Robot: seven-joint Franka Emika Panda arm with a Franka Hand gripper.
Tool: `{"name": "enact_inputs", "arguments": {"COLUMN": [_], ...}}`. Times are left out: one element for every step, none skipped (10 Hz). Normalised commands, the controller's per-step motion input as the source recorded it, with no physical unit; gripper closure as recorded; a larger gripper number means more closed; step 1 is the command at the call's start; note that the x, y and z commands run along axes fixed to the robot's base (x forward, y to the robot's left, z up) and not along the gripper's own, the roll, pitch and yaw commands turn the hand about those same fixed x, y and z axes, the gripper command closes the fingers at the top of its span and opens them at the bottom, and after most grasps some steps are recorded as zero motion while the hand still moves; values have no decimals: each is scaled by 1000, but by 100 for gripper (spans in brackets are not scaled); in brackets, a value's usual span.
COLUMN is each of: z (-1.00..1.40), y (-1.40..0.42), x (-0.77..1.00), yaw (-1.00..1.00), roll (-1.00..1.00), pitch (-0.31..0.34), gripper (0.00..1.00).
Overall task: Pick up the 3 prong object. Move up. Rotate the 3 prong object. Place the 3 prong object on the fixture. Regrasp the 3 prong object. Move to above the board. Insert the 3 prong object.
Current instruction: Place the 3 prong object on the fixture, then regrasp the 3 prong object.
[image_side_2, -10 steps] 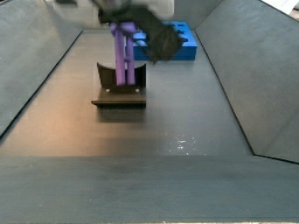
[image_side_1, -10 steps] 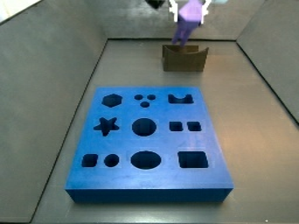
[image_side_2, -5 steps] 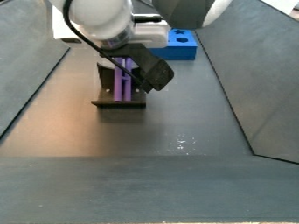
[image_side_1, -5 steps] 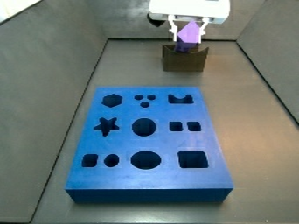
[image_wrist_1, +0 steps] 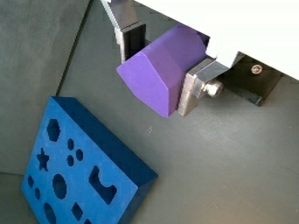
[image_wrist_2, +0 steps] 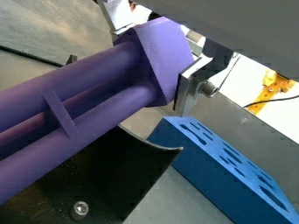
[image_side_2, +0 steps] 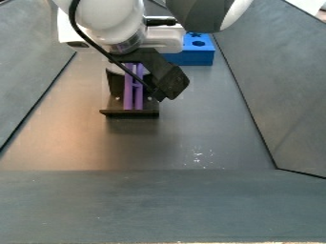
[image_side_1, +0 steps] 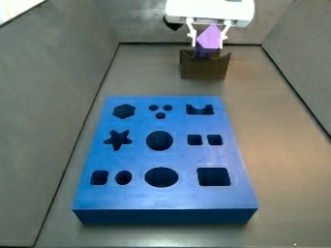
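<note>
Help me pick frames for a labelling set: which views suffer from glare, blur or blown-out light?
In a wrist view the 3 prong object between the gripper fingers fills the frame, window light beyond blown out. In a side view the arm looks soft and a small glint marks the floor. The board view is evenly lit.

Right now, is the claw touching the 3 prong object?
Touching. In a wrist view the claw has one finger pressed flat against a side of the 3 prong object, the other against a corner.
</note>
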Motion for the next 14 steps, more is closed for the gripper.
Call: {"name": "enact_inputs", "arguments": {"z": [-226, 0, 1000, 1000, 1000, 1000, 1000, 918, 596, 465, 205, 710, 628, 550], "y": [112, 0, 0, 4, 8, 6, 9, 13, 11, 10, 13, -744, -703, -618], "x": [48, 0, 0, -2, -14, -24, -30, -32, -31, -31, -24, 143, 139, 96], "yaw": [21, 0, -20, -15, -1, 13, 18, 22, 24, 25, 20, 35, 34, 34], "roll": [-35, 0, -39, -30, -19, -1, 7, 8, 14, 15, 18, 1000, 1000, 1000], "pitch": [-103, 0, -18, -20, -15, -13, -6, 1, 17, 25, 38, 33, 34, 32], "gripper": [100, 0, 0, 0, 0, 0, 0, 0, 0, 0, 0, 0, 0, 0]}}
